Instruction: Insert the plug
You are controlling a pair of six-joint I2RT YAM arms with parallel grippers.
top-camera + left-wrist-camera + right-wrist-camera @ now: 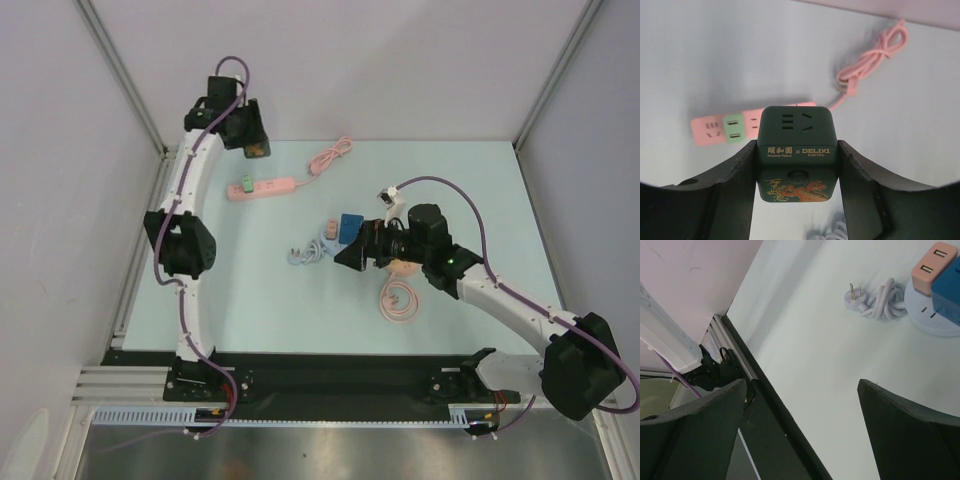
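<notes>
Upper left, my left pincer (799, 160) pinches a dark green cube socket (794, 125) near the pink power strip (715, 130); my right pincer (801, 390) stands spread.

Blue block (947, 285) beside orange USB adapter (932, 262); black rail (330, 375), table (480, 190) near edge.

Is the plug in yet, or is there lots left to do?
Not yet. Done: the left hand holds the dark green cube. In hand: the cube hangs near the pink power strip, not plugged in. Left: pushing it into a socket. The right hand is open and empty.
</notes>
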